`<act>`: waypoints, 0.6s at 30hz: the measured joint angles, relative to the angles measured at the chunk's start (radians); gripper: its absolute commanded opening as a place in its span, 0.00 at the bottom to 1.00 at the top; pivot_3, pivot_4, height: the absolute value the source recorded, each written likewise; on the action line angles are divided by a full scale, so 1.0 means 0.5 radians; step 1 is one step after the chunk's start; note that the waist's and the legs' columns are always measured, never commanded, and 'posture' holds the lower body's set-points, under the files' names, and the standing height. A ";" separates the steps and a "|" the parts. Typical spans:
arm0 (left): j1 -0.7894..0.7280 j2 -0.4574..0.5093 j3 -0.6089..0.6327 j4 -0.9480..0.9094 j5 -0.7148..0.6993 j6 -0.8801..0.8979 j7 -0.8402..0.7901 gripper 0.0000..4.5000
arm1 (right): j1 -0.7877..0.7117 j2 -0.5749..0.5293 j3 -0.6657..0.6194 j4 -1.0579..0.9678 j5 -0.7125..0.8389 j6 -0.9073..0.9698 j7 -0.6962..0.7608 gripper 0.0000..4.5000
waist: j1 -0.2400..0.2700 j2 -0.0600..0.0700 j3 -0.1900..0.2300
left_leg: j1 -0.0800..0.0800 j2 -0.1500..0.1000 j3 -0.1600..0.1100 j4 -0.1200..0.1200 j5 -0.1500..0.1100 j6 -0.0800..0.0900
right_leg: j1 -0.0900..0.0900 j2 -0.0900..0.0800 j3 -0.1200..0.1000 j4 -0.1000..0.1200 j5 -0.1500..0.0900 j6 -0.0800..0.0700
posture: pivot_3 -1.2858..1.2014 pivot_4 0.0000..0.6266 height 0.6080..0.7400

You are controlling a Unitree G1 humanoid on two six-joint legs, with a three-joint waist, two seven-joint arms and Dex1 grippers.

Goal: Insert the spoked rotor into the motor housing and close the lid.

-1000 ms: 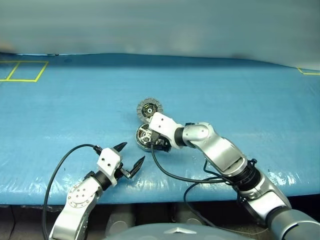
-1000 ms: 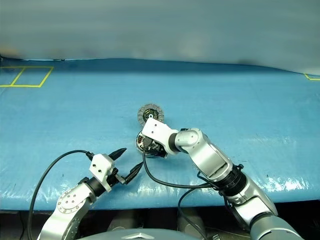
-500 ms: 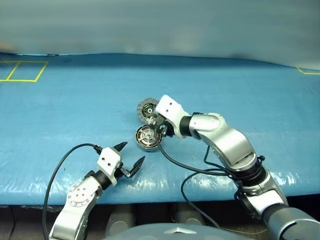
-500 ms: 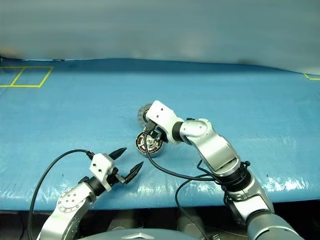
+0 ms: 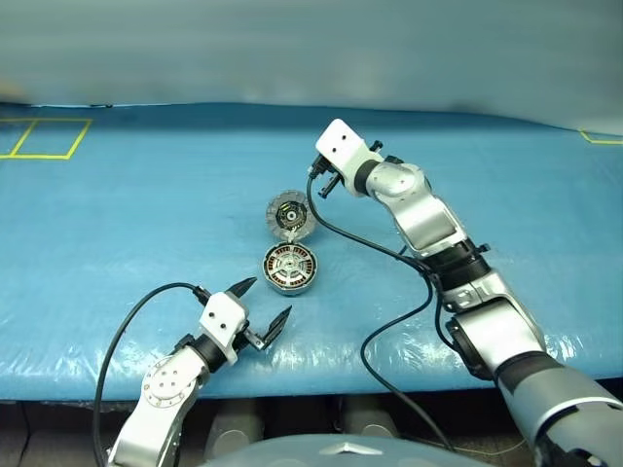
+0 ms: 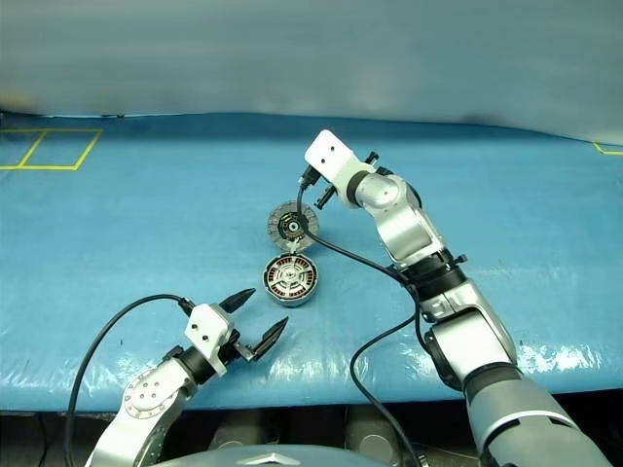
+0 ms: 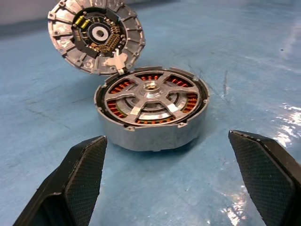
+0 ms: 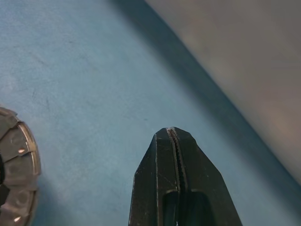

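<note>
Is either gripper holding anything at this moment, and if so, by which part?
Nothing is held. The right gripper is shut on nothing, raised above the table. The left gripper is open, short of the motor housing, with the spoked rotor seated inside.

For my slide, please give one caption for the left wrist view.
Spoked rotor seated in the motor housing, lid open behind it.

The motor housing [image 7: 151, 113] is sitting alone on the blue table cover [image 5: 146, 214], with open cover lying all around it except on its far side, where the lid [image 7: 96, 35] is standing open, tilted back and joined at the rim. The left gripper [image 5: 261, 309] is hovering just in front, jaws spread. The right gripper [image 6: 310, 191] (fingers pressed together) is hanging beyond the lid, seemingly clear of it.
</note>
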 measured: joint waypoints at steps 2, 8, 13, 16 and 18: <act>0.014 -0.012 -0.040 0.001 0.006 -0.006 0.001 1.00 | -0.143 0.089 -0.002 0.343 0.003 -0.183 0.089 0.00 | -0.010 0.001 0.001 | 0.001 0.000 0.001 0.000 0.000 0.000 | 0.000 0.000 0.001 0.000 0.000 0.000 | 0.52 0.24 1.00; 0.042 -0.042 -0.113 0.000 0.024 -0.006 0.018 1.00 | -0.482 0.217 -0.026 1.012 0.000 -0.639 0.411 0.00 | -0.020 0.003 0.002 | 0.001 0.000 -0.001 -0.001 0.000 0.000 | 0.001 -0.001 -0.001 -0.001 0.000 0.000 | 0.52 0.24 1.00; 0.060 -0.049 -0.123 0.000 0.033 -0.005 0.050 1.00 | -0.571 0.264 -0.047 1.291 -0.002 -0.800 0.699 0.00 | -0.020 0.004 0.003 | 0.001 0.000 -0.001 -0.002 0.000 0.000 | 0.000 -0.002 -0.001 -0.001 0.000 -0.001 | 0.52 0.24 1.00; 0.063 -0.048 -0.124 0.000 0.034 -0.005 0.059 1.00 | -0.597 0.265 -0.045 1.374 -0.033 -0.849 0.823 0.00 | -0.021 0.005 0.004 | 0.001 0.000 -0.001 -0.002 0.000 0.000 | 0.000 -0.002 -0.001 0.000 0.000 -0.001 | 0.52 0.24 1.00; 0.062 -0.048 -0.126 0.000 0.036 -0.005 0.063 1.00 | -0.610 0.266 -0.044 1.415 -0.062 -0.896 0.839 0.00 | -0.024 0.005 0.004 | 0.001 0.000 -0.002 -0.002 0.000 0.000 | 0.000 -0.002 -0.001 0.000 0.000 -0.001 | 0.52 0.24 1.00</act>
